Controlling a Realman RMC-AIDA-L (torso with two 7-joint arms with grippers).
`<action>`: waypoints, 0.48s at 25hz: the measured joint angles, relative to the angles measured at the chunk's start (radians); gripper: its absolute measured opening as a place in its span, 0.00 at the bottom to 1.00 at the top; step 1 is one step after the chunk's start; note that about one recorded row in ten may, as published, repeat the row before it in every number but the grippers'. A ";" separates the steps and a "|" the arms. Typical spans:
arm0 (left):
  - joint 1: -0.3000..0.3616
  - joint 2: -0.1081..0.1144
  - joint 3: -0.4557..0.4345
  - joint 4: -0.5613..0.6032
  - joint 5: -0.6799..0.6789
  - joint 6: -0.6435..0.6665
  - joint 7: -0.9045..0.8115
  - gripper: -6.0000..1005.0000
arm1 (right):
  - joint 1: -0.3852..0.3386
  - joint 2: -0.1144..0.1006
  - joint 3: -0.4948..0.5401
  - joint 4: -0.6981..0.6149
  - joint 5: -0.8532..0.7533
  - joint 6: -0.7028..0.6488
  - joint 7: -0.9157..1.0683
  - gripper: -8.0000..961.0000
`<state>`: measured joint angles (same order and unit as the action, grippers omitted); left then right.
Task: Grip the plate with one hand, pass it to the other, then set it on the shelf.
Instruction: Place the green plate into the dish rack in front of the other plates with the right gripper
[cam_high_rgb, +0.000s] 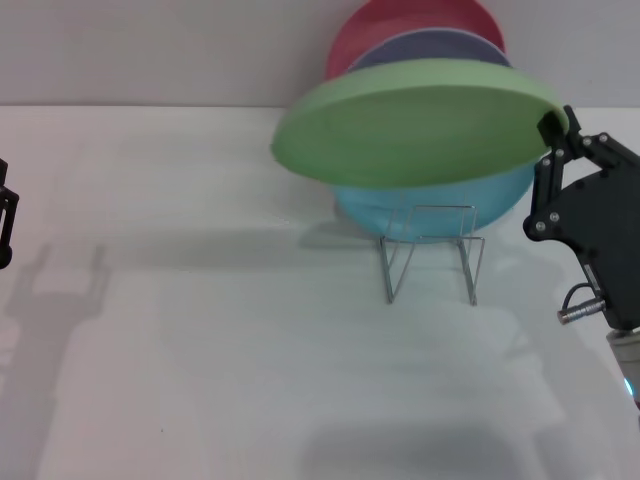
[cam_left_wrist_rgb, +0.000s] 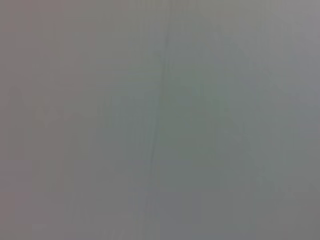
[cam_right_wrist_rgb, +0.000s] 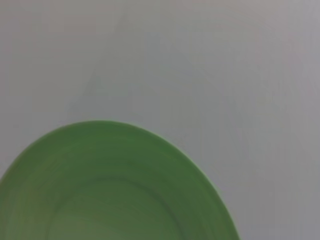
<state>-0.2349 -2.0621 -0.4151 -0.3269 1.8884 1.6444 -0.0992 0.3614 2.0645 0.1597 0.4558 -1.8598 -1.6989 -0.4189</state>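
The light green plate (cam_high_rgb: 415, 125) hangs in the air, nearly flat, above the silver wire shelf (cam_high_rgb: 432, 250) in the head view. My right gripper (cam_high_rgb: 553, 128) is shut on the plate's right rim. The plate's green face fills the lower part of the right wrist view (cam_right_wrist_rgb: 115, 190). The shelf stands on the white table, just below and in front of the plate. My left gripper (cam_high_rgb: 5, 215) is at the far left edge of the head view, away from the plate. The left wrist view shows only a plain grey surface.
A turquoise plate (cam_high_rgb: 430, 205) stands in the shelf, under the green plate. A lavender plate (cam_high_rgb: 430, 48) and a red plate (cam_high_rgb: 400, 25) stand in the shelf behind it. The white table (cam_high_rgb: 200, 330) stretches left and forward.
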 joint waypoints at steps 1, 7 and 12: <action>0.000 0.000 -0.001 0.000 0.000 -0.002 0.000 0.66 | -0.003 0.000 0.000 0.000 0.001 0.008 0.000 0.05; -0.001 0.001 -0.005 0.001 0.000 -0.009 0.003 0.66 | -0.021 0.001 0.000 0.009 0.003 0.052 0.007 0.06; -0.002 0.001 -0.005 0.002 0.000 -0.010 0.004 0.66 | -0.035 0.001 -0.001 0.014 0.003 0.068 0.009 0.06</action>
<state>-0.2368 -2.0616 -0.4203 -0.3252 1.8882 1.6348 -0.0948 0.3265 2.0659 0.1585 0.4694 -1.8572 -1.6308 -0.4097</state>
